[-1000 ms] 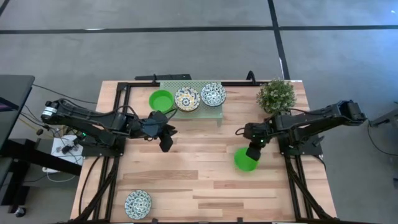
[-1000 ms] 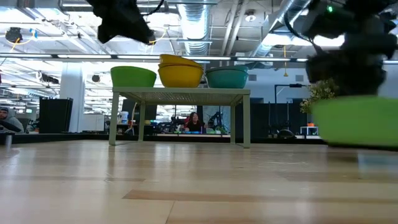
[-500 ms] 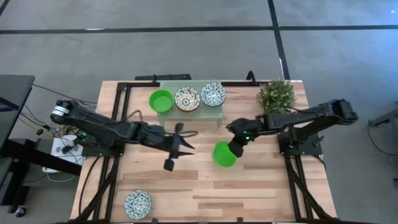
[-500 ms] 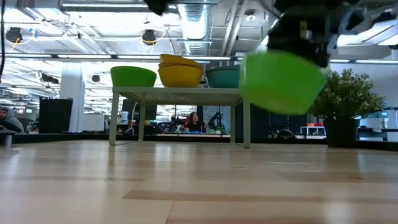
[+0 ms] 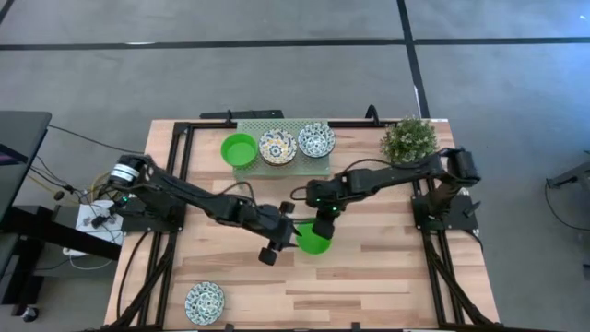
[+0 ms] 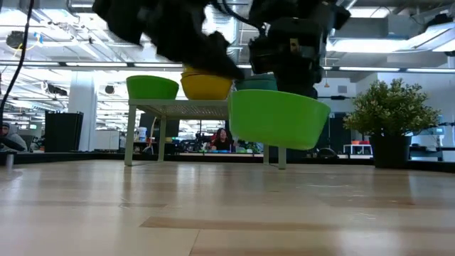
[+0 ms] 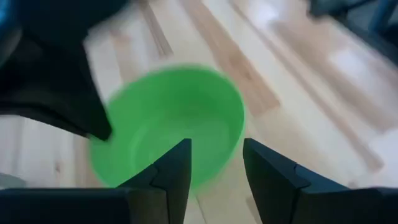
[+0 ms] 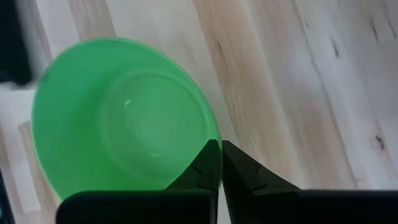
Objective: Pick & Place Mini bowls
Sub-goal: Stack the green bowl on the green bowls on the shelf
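A plain green mini bowl (image 5: 315,242) hangs over the middle of the table with my right gripper (image 5: 323,224) shut on its rim. My left gripper (image 7: 216,167) is open at the bowl's left side. Its two fingers stand on either side of the rim; whether they touch it I cannot tell. Three mini bowls sit on the pale green rack (image 5: 318,166): a green one (image 5: 239,148), a yellow-blue floral one (image 5: 277,146) and a blue floral one (image 5: 316,139). Another floral bowl (image 5: 204,302) rests on the table near the front left. My right gripper pinches the green bowl's rim (image 8: 200,134) on its far right side, one finger inside the bowl and one outside. The fingers slant down from above. The bowl (image 6: 277,117) hangs clear of the table, mouth up and slightly tilted.
A potted plant (image 5: 409,140) stands at the far right, beside the rack. The two arms meet over the table's middle. Bare wood lies along the near edge and at the right front.
My right gripper has carried the green bowl from the right side toward the table's middle, raising it clear of the wood. My left gripper has swung from near the rack toward the right and the near edge, sinking and rolling, until it reached the bowl's side.
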`<state>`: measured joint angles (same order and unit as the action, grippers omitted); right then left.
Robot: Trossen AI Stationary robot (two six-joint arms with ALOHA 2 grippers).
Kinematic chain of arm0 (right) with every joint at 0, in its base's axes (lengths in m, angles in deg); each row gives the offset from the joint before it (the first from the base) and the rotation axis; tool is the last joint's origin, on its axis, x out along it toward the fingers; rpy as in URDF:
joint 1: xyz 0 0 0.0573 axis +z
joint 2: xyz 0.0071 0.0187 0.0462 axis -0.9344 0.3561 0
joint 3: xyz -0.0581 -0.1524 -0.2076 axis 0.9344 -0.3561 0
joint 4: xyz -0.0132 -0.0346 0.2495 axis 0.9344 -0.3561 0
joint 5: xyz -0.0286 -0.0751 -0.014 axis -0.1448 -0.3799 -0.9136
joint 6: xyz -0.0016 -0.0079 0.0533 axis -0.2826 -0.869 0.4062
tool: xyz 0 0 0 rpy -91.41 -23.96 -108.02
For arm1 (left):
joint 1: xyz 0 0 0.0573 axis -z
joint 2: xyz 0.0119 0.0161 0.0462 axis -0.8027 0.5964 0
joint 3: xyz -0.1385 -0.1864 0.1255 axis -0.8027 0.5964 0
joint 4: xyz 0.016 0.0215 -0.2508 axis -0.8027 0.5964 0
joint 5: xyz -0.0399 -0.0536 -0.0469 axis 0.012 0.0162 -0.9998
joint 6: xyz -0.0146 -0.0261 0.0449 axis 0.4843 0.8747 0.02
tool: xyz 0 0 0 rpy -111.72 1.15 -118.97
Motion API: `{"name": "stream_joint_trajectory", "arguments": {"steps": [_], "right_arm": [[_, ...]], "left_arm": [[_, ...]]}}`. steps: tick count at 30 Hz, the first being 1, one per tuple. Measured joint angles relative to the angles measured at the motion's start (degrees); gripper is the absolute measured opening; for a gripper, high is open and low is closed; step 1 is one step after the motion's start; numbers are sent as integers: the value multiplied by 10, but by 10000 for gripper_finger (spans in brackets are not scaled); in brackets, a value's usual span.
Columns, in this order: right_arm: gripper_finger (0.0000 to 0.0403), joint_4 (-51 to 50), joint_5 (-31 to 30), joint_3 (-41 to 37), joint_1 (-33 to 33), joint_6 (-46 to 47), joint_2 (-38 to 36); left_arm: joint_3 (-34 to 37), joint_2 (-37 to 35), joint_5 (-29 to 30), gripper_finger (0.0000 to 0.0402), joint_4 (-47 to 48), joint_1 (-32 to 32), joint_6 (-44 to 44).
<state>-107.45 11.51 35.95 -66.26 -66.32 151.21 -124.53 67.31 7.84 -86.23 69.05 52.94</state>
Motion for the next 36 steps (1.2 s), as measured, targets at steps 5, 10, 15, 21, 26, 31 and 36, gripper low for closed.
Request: {"name": "stream_joint_trajectory", "arguments": {"steps": [5,10,15,21,26,31,36], "right_arm": [[2,-32,0,44,0,-15,38],[5,-30,0,59,0,-34,50],[4,-36,0,69,0,-43,45],[5,-62,-1,90,0,-60,45],[6,-78,-2,101,0,-73,45],[6,-93,1,107,-8,-88,45],[3,-102,2,107,-25,-90,44]], "left_arm": [[0,26,4,149,-3,12,-36],[0,26,6,142,-1,16,-37],[0,24,7,128,3,14,-36],[0,23,7,119,17,13,-36],[0,23,14,108,17,13,-35],[0,15,21,99,21,18,-38],[1,10,96,114,30,28,-38]]}}
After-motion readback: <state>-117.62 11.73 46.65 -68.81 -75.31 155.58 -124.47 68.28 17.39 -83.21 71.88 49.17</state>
